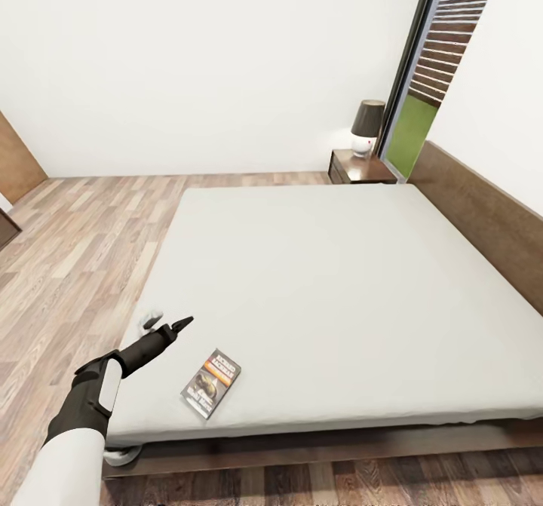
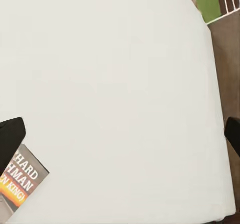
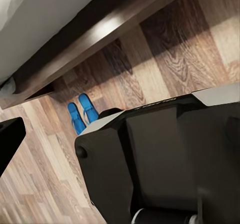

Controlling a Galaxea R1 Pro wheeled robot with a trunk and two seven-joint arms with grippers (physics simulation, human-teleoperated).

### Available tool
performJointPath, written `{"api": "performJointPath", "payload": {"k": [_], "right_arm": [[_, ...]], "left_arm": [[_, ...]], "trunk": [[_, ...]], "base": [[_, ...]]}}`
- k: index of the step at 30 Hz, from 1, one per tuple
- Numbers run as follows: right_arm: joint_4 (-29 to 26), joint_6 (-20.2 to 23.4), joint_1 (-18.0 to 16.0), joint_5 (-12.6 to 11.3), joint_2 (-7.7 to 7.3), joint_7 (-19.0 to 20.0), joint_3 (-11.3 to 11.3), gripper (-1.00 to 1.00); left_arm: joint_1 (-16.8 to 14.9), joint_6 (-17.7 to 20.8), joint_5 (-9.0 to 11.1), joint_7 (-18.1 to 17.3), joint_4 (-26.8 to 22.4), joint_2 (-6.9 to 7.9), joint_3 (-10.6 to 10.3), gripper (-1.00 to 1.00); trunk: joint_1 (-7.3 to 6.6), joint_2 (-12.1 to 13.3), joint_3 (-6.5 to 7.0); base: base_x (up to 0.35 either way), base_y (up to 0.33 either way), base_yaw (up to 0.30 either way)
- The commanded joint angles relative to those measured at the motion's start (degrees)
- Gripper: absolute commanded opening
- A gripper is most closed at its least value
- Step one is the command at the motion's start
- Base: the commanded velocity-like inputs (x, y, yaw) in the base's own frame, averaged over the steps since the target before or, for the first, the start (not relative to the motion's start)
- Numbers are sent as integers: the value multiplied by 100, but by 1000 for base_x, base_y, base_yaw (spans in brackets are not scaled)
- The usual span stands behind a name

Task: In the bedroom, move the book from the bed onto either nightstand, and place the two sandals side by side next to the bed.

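Note:
The book [image 1: 211, 382] lies flat on the grey mattress of the bed [image 1: 324, 280], near its front left corner. It also shows in the left wrist view, where the book [image 2: 21, 185] sits beside one fingertip [image 2: 10, 139]. My left gripper [image 1: 167, 322] hovers open just left of the book, over the mattress edge, holding nothing. The nightstand [image 1: 360, 168] stands at the far side by the headboard. Two blue sandals [image 3: 82, 114] lie side by side on the floor close to the bed frame. My right gripper [image 3: 120, 139] is open and empty above the floor.
A dark-shaded lamp [image 1: 367, 125] stands on the nightstand. The wooden headboard [image 1: 483, 219] runs along the right. A tall window [image 1: 422, 91] is behind the nightstand. Wood-plank floor [image 1: 83, 227] stretches to the left of the bed. My own dark base [image 3: 170, 159] stands near the sandals.

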Motion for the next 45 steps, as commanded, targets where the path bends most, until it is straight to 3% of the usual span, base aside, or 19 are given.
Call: {"api": "performJointPath", "payload": {"k": [1,7,12,39,43,45], "right_arm": [[17,-19,-7,11,-4,16,-20,100],[17,-19,-7,10,-3,16,-20,100],[17,-19,-7,10,-2,16,-20,100],[1,-2,-7,-6,-17,38,-55,100],[-198,97,-12,-8,-258,73,-66,100],[-800,567,-26,9,-439,87,-57,100]], "left_arm": [[-5,44,32,102,1,-9,6,100],[-5,32,37,736,1,-48,-8,100],[-5,25,37,961,1,-65,-12,100],[-5,15,37,993,1,-108,-13,100],[-5,18,37,993,1,-126,-13,100],[-5,22,37,992,1,-135,-13,100]], "trunk": [[3,-11,-18],[3,-11,-72],[3,-11,-117],[3,-11,-360],[3,-11,-396],[3,-11,-414]], "base": [[0,0,0],[0,0,0],[0,0,0],[0,0,0],[0,0,23],[0,0,47]]}}
